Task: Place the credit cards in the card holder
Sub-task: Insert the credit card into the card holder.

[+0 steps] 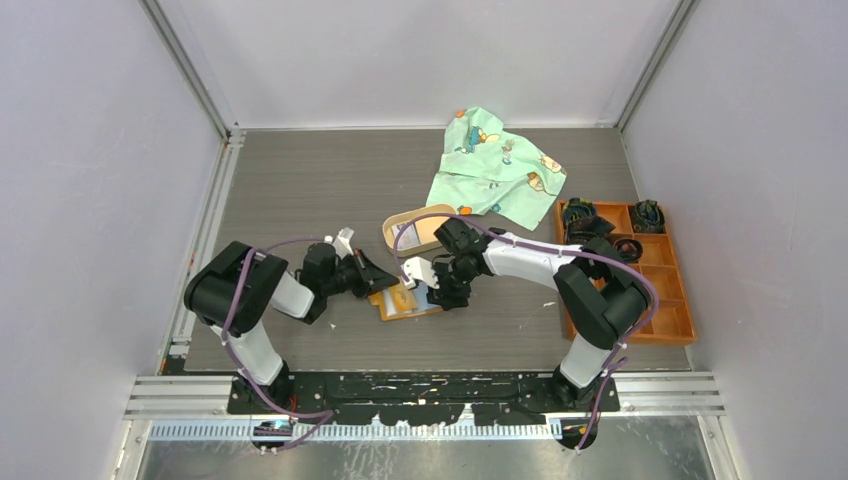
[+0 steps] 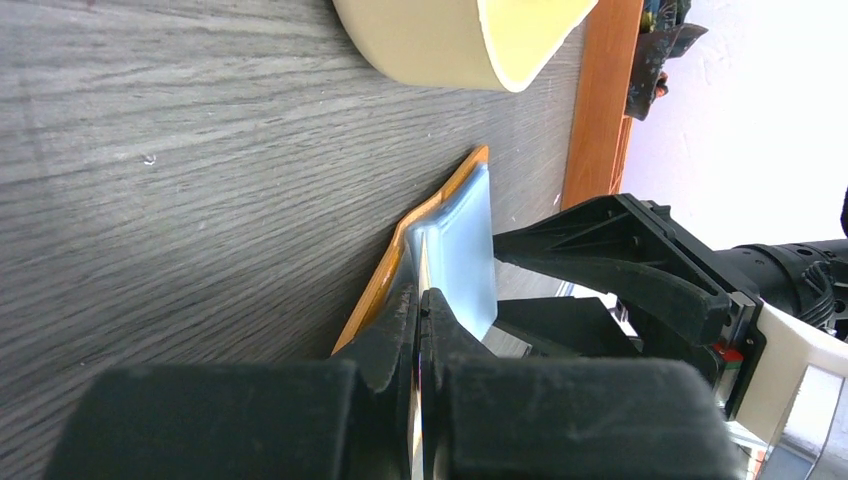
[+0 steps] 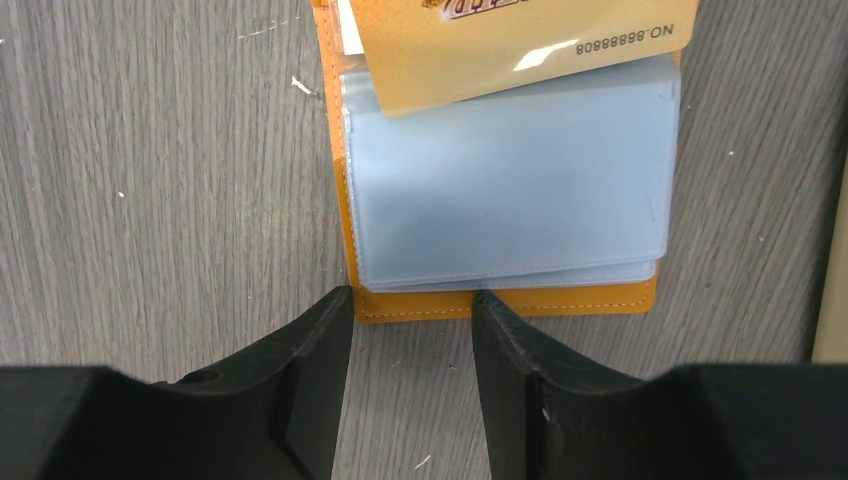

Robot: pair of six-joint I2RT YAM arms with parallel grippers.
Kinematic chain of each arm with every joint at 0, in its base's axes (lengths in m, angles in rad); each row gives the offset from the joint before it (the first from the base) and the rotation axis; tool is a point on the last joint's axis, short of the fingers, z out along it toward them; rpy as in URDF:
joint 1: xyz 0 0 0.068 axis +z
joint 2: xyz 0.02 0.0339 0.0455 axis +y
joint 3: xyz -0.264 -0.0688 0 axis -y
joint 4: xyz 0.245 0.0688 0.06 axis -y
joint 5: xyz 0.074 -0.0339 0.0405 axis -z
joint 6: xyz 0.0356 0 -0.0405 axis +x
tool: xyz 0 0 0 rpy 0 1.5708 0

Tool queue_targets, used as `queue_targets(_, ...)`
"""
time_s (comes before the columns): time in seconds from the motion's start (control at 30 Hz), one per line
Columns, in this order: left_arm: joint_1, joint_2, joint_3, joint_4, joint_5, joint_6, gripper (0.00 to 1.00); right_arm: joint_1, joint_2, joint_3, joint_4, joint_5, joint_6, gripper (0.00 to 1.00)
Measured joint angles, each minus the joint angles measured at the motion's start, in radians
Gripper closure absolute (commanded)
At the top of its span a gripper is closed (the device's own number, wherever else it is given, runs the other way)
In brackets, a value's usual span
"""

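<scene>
The card holder (image 1: pixel 408 304) lies open on the table, orange with light-blue clear sleeves (image 3: pixel 505 190). A gold credit card (image 3: pixel 500 50) with a printed number lies tilted across the sleeves' far edge. My left gripper (image 1: pixel 390 287) is shut on this card, which shows edge-on between its fingers in the left wrist view (image 2: pixel 423 262), at the mouth of the holder (image 2: pixel 384 275). My right gripper (image 3: pixel 412 305) is open, its fingertips straddling the holder's near orange edge (image 3: pixel 570 300); whether they touch it is unclear. In the top view it (image 1: pixel 441 295) stands at the holder's right side.
An oval tan tray (image 1: pixel 412 228) sits just behind the holder, also seen in the left wrist view (image 2: pixel 440 45). A green printed cloth (image 1: pixel 497 165) lies at the back. A large orange compartment box (image 1: pixel 640 275) with dark parts stands at the right.
</scene>
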Motion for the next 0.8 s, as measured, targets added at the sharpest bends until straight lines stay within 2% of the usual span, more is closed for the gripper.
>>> queue_targets(0.4, 0.0, 0.039, -0.019, 0.122, -0.017, 0.003, 1.0, 0.001, 0.0, 0.0, 0.002, 0.002, 0.008, 0.5)
queue_targets(0.8, -0.026, 0.061, -0.019, 0.144, -0.015, 0.005, 1.0, 0.002, 0.0, 0.0, 0.003, 0.004, 0.011, 0.5)
